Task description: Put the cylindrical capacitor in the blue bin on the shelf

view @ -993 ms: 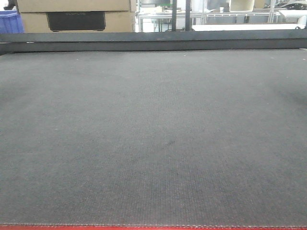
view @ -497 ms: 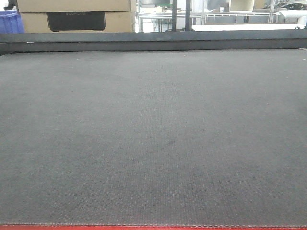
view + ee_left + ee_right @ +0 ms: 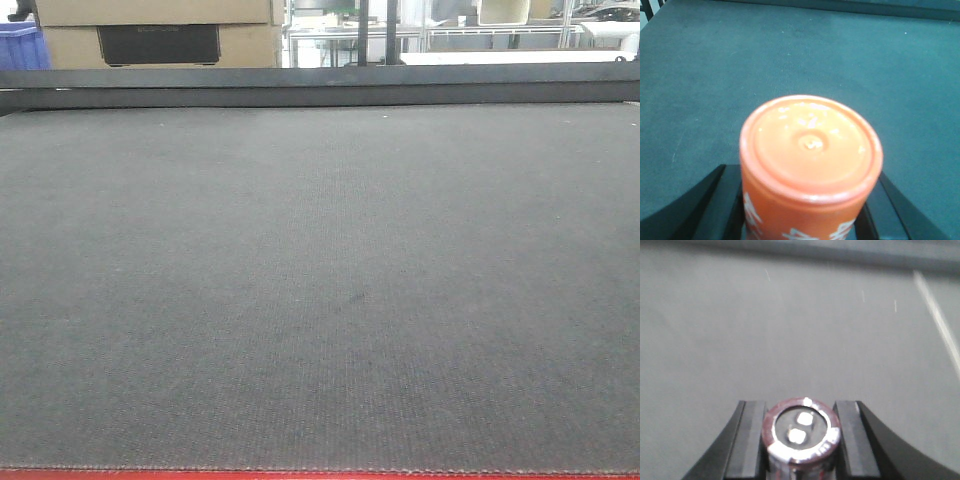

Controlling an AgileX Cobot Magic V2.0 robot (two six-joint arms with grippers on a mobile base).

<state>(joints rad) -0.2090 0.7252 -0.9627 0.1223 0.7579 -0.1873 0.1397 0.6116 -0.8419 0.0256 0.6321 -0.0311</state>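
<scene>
Orange bottle point(image 3: 811, 150) over grey mat point(image 3: 320, 280); cardboard boxes point(image 3: 150, 12) beyond.

Open dark mat point(image 3: 320, 290) spans the centre and lower frame. A dark rail point(image 3: 320, 85) crosses the upper frame, with cardboard boxes point(image 3: 160, 30) standing behind it at upper left.

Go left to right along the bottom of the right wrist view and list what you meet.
A black finger → the cylindrical capacitor, end-on and held between → the other black finger.
</scene>
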